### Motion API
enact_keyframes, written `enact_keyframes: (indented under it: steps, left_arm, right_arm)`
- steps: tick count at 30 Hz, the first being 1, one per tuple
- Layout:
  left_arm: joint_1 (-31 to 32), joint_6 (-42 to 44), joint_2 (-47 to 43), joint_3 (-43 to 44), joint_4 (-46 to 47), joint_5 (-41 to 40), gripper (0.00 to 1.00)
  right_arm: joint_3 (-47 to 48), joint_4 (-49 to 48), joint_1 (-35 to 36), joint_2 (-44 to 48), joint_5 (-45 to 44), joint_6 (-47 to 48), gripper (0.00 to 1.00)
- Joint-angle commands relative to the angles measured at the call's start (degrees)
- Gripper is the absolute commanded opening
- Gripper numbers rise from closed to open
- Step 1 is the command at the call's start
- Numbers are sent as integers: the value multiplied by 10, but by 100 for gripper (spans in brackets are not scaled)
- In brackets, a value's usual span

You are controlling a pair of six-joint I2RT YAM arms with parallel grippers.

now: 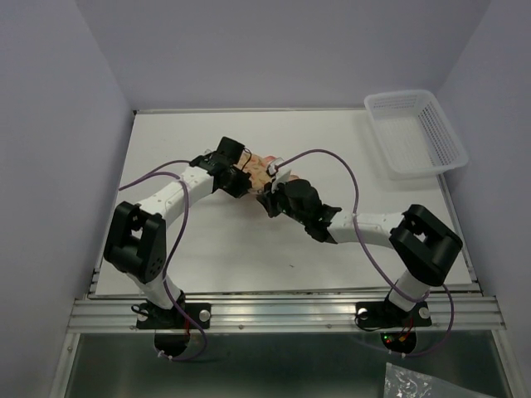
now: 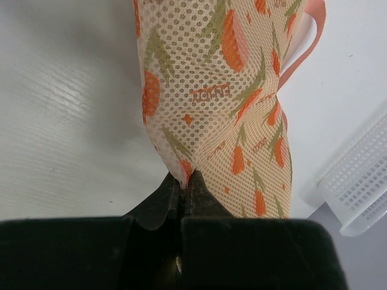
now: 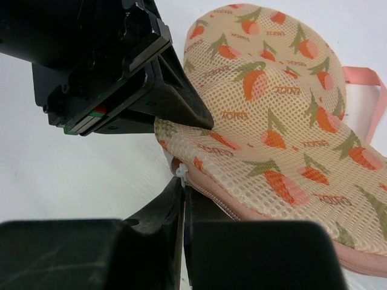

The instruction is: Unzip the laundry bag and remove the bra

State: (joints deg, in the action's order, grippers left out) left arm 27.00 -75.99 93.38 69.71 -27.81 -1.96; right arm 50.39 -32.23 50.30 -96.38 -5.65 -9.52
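The laundry bag [image 1: 260, 171] is a cream mesh pouch with orange tulip prints and pink zip edging. It lies mid-table between both grippers. My left gripper [image 2: 183, 180] is shut on a pinch of the bag's mesh [image 2: 217, 90]. My right gripper [image 3: 184, 181] is shut on the small white zip pull [image 3: 182, 174] at the end of the pink zip edge of the bag [image 3: 272, 121]. The left gripper's black body [image 3: 103, 60] sits just above it in the right wrist view. A pink loop [image 3: 369, 81] hangs at the bag's far side. The bra is hidden.
A white plastic lattice basket [image 1: 412, 133] stands at the back right corner; its corner also shows in the left wrist view [image 2: 357, 187]. Purple cables run along both arms. Grey walls close in the white table [image 1: 249, 240] on three sides.
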Motion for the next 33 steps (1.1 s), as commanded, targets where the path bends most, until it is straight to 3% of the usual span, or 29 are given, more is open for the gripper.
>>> enact_keyframes:
  steps: [1, 12, 18, 25, 33]
  left_arm:
    - [-5, -1, 10, 11, -24, -40, 0]
    - [-22, 50, 34, 14, -25, -89, 0]
    - [-31, 158, 29, -22, 93, -38, 0]
    - [-63, 318, 40, -34, 193, 71, 0]
    - [-99, 475, 78, -9, 228, 157, 0]
  right_arm:
    - [-2, 80, 2, 62, 42, -11, 1]
    - [-20, 196, -15, 100, 96, -16, 1]
    - [-30, 214, -53, 98, 91, -1, 1]
    - [-52, 240, -106, 81, 171, 23, 1]
    - [-44, 252, -162, 58, 251, 81, 1]
